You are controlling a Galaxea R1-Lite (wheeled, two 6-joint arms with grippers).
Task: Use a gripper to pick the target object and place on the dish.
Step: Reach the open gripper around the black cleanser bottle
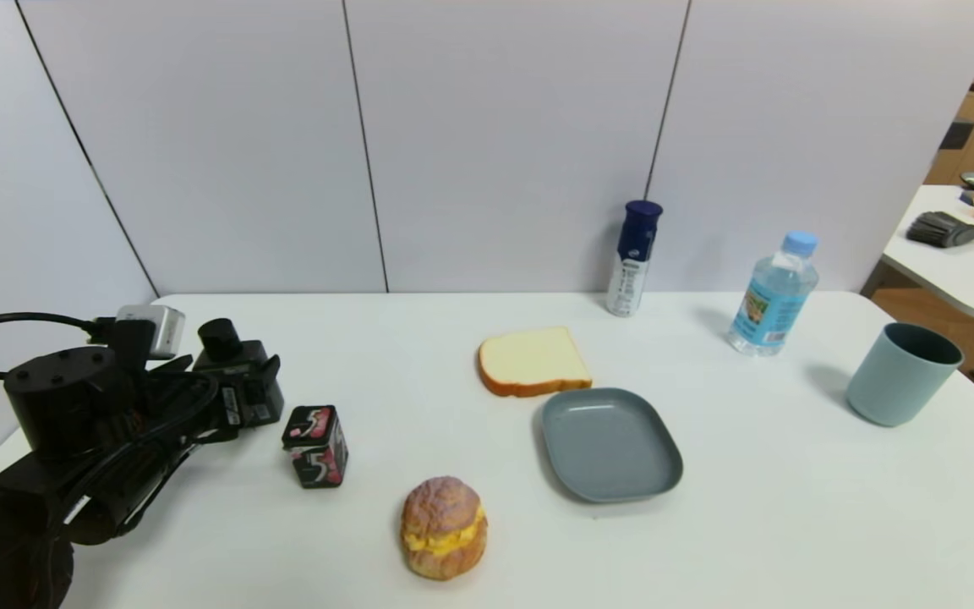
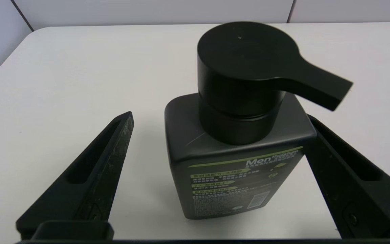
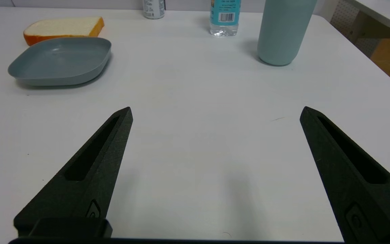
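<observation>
The left gripper (image 1: 238,397) is sitting low over the tabletop (image 1: 757,507), far to the left of the dish (image 1: 610,442). Its jaws are spread wide, not squeezing anything. The dark bottle (image 2: 235,162) is standing upright between them. In the left wrist view one jaw is right against the bottle's side, and the other jaw is leaving a gap of white tabletop.

A black-and-pink gum box (image 1: 316,445) is sitting just beside the gripper, on the side nearer the dish. A cream puff (image 1: 443,528) is lying left of the dish and closer to the robot. A bread slice (image 1: 533,361) is lying just behind the dish, nearly touching its rim. A spray can (image 1: 635,258) is standing well behind the dish, by the wall. A water bottle (image 1: 773,294) and a teal cup (image 1: 901,374) are standing to the right of the dish.

The right gripper (image 3: 215,113) is hanging over bare tabletop right of the dish, jaws wide apart and empty.
</observation>
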